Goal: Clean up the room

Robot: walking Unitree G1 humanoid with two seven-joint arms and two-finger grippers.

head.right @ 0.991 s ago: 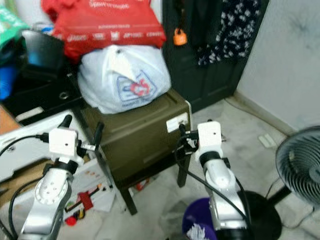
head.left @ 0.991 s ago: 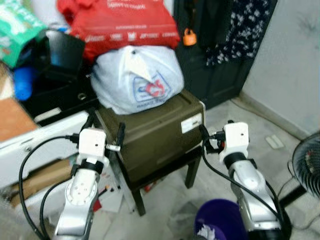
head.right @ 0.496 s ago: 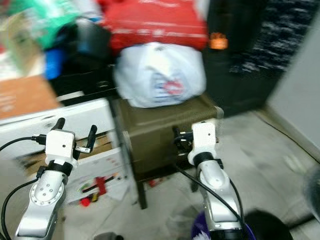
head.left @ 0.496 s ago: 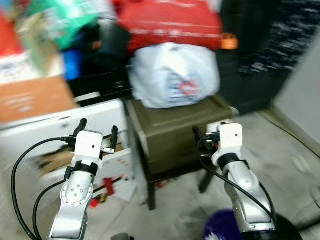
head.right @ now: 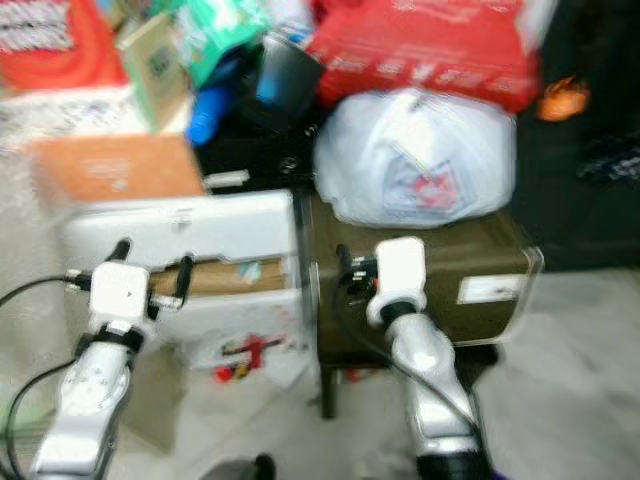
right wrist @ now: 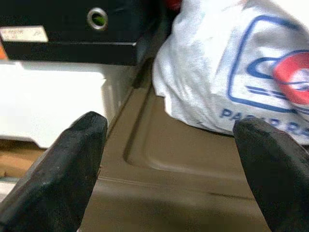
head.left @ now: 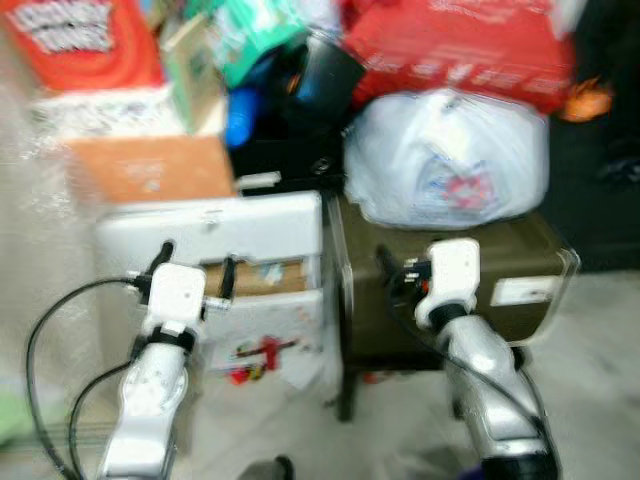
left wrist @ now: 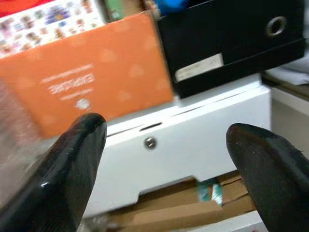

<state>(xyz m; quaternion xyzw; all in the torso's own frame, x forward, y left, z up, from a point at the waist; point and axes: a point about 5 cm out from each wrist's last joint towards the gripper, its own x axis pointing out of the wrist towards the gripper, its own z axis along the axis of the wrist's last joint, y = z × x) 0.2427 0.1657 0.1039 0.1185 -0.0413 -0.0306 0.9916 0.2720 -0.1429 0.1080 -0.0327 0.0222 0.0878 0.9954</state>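
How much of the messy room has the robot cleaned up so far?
Nothing looks tidied yet. Both grippers are open and hold nothing: the left gripper hangs before the white drawer unit, the right gripper over the olive box. Left to do: the white plastic bag on that box, the red bag above it, and papers on the floor.

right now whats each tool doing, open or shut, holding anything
Left tool: open, holding nothing, raised in front of the white drawer unit.
Right tool: open, holding nothing, over the brown box near the white bag.
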